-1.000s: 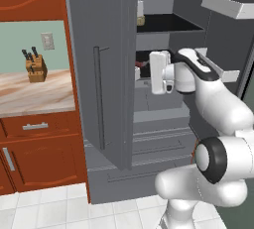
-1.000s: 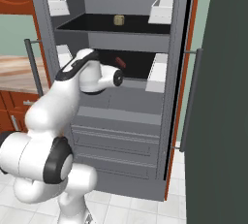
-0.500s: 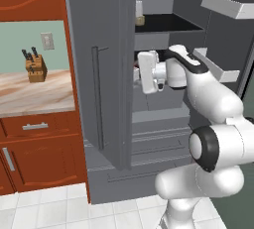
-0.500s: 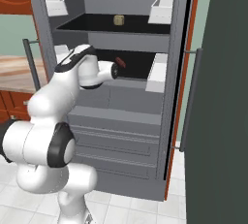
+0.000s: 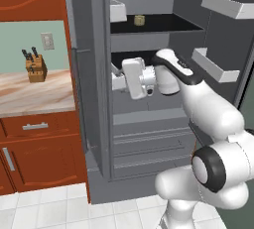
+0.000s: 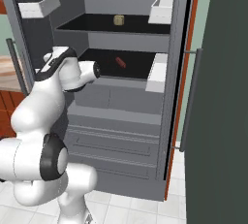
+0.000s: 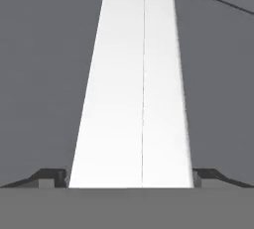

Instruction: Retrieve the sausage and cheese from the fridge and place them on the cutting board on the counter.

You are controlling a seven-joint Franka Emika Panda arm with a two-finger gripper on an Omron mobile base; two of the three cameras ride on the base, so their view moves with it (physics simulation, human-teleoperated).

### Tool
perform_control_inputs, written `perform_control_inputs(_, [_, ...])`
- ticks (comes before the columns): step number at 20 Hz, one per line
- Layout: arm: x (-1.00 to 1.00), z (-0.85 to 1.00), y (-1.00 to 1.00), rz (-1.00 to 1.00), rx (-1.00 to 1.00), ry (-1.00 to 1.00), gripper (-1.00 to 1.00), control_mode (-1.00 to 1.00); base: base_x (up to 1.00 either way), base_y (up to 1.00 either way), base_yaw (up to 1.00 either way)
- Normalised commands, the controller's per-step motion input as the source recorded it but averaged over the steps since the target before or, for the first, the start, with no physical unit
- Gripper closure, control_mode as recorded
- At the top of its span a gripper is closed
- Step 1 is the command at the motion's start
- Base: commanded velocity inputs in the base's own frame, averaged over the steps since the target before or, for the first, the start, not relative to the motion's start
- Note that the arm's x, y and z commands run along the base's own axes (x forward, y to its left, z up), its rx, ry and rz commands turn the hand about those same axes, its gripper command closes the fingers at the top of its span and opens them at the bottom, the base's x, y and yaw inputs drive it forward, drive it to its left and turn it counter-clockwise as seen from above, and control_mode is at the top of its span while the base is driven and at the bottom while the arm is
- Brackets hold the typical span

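Right base view: sausage [image 6: 120,62] lies frame centre on fridge [image 6: 121,116] shelf, cheese [image 6: 118,20] above. Gripper [image 5: 117,80] wide apart, empty. Step: push left fridge door further open. Next: reach in.

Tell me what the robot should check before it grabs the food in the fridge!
1. Tall grey double-door fridge doors open: ok.
2. Short dark red-brown sausage link lying in sight on the dark middle shelf: ok.
3. Small pale yellow-tan cheese chunk sitting on the shelf above: ok.
4. Jaws of the gripper open and holding nothing: ok; in the hand view both tips stand wide apart.
5. Jaws aimed at the sausage: not ok; the hand view looks at a pale grey door bin, and the gripper is at the fridge's left side.
6. Cutting board ready on the counter: cannot tell.
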Motion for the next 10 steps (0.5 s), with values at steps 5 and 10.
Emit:
perform_control_inputs(5, [0.04,-0.01,0.9,0.01,-0.02,-0.19,-1.0,-1.0,0.0,0.0,0.0])
perform_control_inputs(10, [0.32,0.0,0.77,0.0,0.0,-0.11,-1.0,-1.0,0.0,0.0,0.0])
